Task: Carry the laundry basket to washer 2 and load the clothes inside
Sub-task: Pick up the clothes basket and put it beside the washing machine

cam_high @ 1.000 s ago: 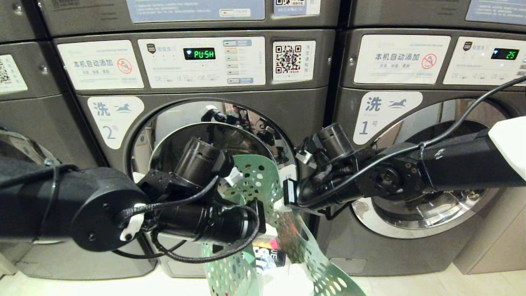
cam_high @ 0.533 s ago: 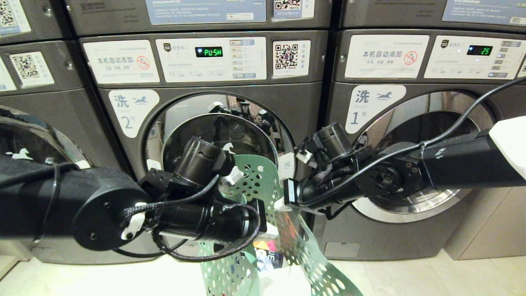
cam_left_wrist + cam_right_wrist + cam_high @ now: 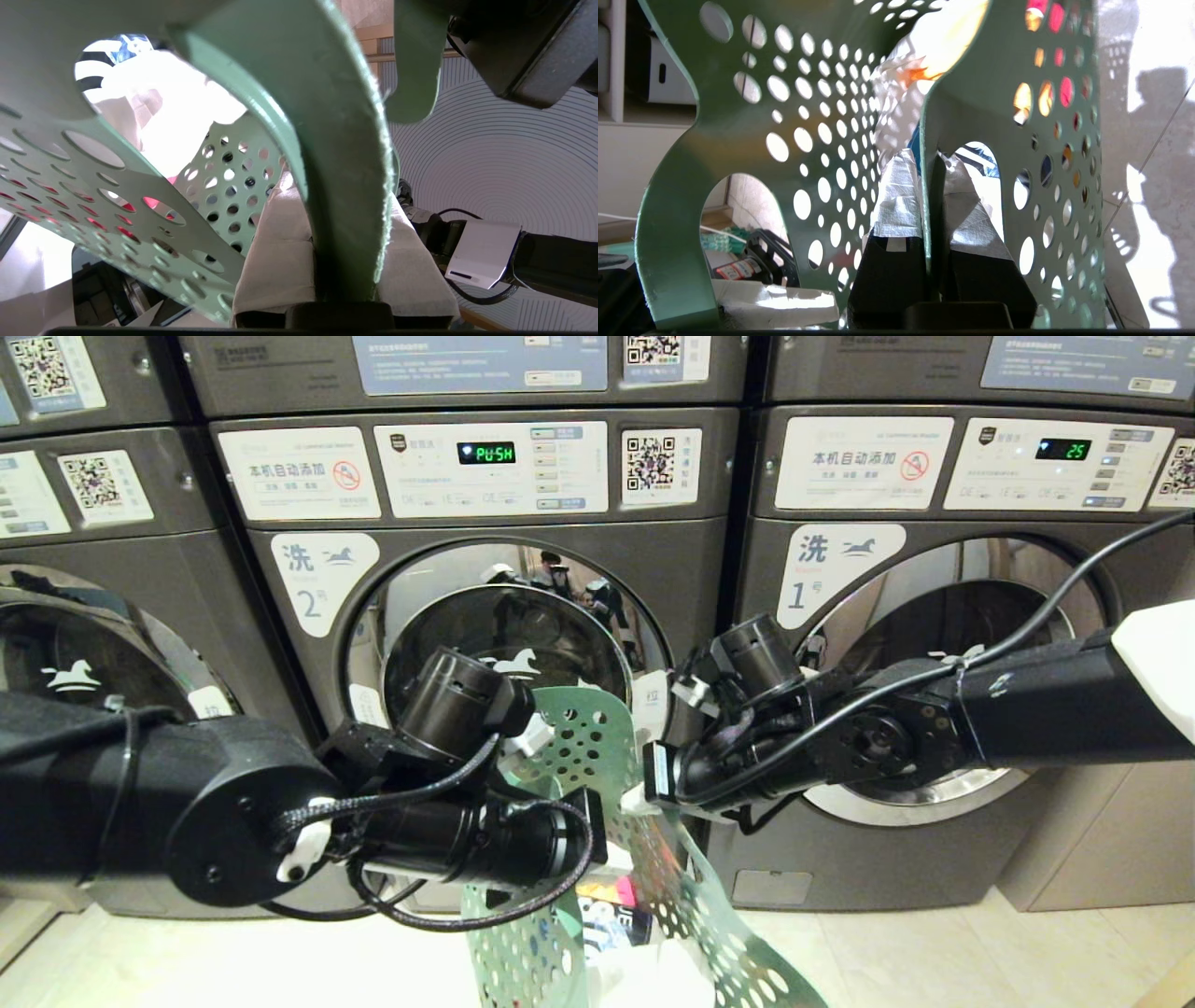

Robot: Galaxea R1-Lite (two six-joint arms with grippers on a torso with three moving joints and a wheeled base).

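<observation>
Washers grow smaller in the head view between the earlier frames and now, so the camera has moved with the base; both arms sit at the same spots in the picture, still carrying the basket (image 3: 597, 756).

Washer 2 (image 3: 485, 644) stands straight ahead, its round door (image 3: 509, 635) looking closed, with washer 1 (image 3: 934, 663) to its right. The basket hangs between the arms in front of washer 2, badly squeezed, its perforated walls bowed into a narrow, twisted shape. The left gripper (image 3: 343, 284) is clamped on a strip of the basket's rim, its padded fingers (image 3: 275, 261) pressed to either side. The right gripper (image 3: 931, 205) pinches the opposite wall edge, taped fingertips (image 3: 899, 200) nearly together on the thin plastic. The clothes (image 3: 611, 905) lie low inside, white, pink and dark print showing through the gap.

Risks, as I judge them:
- Thin plastic held only by narrow pinches could slip out of one grip, dropping that side and spilling the clothes onto the floor (image 3: 934, 952).
- Squeezing the walls so far inward may crack the plastic, or make it spring apart when one grip lets go.
- Driving closer could knock the basket or a forearm against the door.
- With both grippers occupied and the door apparently shut, the basket must be set down first; setting it down twisted could tip it.
</observation>
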